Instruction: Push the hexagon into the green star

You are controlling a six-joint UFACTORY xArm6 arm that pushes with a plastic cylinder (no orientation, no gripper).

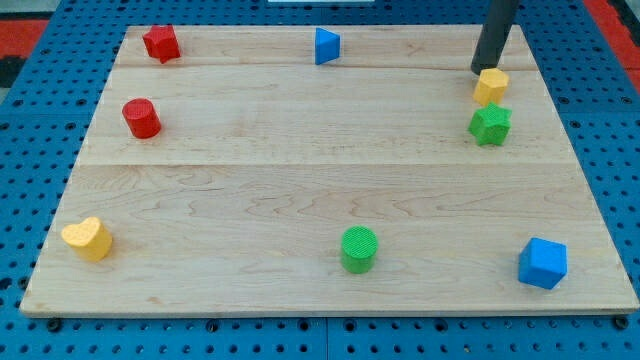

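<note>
The yellow hexagon (490, 86) sits near the view's top right of the wooden board (300, 160). The green star (490, 125) lies just below it, with a small gap or barely touching. My tip (479, 70) is the lower end of the dark rod coming down from the view's top. It rests right at the hexagon's upper left edge, on the side away from the star.
A red star (160, 43) and a red cylinder (141, 118) are at the view's left. A blue triangle (326, 46) is at top middle. A yellow heart (88, 239), a green cylinder (359, 249) and a blue cube (543, 263) lie along the bottom.
</note>
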